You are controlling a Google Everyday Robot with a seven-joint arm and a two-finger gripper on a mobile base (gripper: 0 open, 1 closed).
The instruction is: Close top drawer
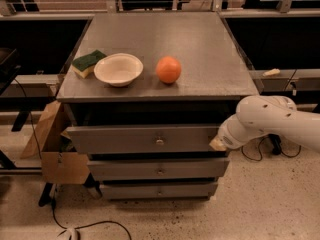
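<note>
The top drawer [125, 139] stands partly pulled out under the cabinet top [200, 49], a dark gap showing above its front, which juts forward of the two lower drawers [160, 169]. Its knob [159, 142] sits at the centre of the front. The gripper [218, 144] is at 3 o'clock from that knob, at the drawer front's right end, apparently touching it; whether it is released or clenched cannot be told. The white arm [270, 121] reaches in from 3 o'clock. On the cabinet top a bowl [118, 69] lies between a sponge [88, 63] at its 9 o'clock and an orange [168, 69] at its 3 o'clock. A cardboard box [55, 149] leans at the cabinet's 9 o'clock side.
</note>
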